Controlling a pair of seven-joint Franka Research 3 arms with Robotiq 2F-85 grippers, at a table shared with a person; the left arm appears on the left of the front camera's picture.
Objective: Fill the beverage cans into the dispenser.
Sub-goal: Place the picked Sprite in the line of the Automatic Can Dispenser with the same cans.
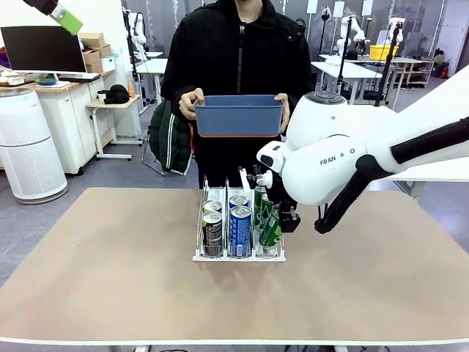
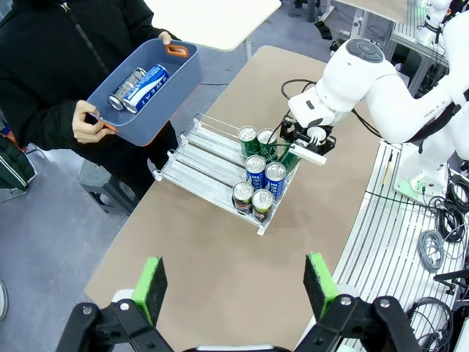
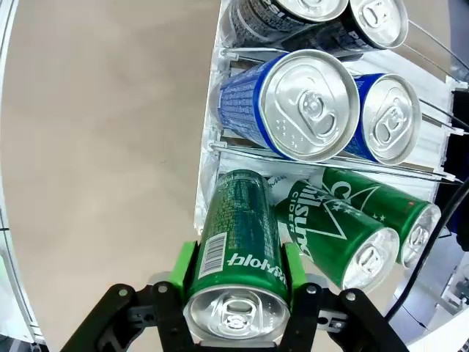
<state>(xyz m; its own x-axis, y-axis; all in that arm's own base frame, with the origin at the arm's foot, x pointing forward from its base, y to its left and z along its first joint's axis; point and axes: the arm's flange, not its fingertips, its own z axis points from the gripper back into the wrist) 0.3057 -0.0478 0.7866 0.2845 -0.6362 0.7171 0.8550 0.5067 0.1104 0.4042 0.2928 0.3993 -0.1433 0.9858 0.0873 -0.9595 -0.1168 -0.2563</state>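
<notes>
Jaws of the right gripper [image 3: 238, 273] clamp a green can [image 3: 238, 220] between them, over the dispenser's [image 3: 208, 176] outer lane.

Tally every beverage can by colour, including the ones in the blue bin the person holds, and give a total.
Green cans: 3 (two in the dispenser, one in the right gripper)
Blue cans: 3 (two in the dispenser, one in the blue bin)
Dark cans: 3 (two in the dispenser, one in the blue bin)
Total: 9

Grey floor [image 1: 88, 180], white tables [image 1: 350, 72], a white cabinet [image 1: 64, 126] at left.
</notes>
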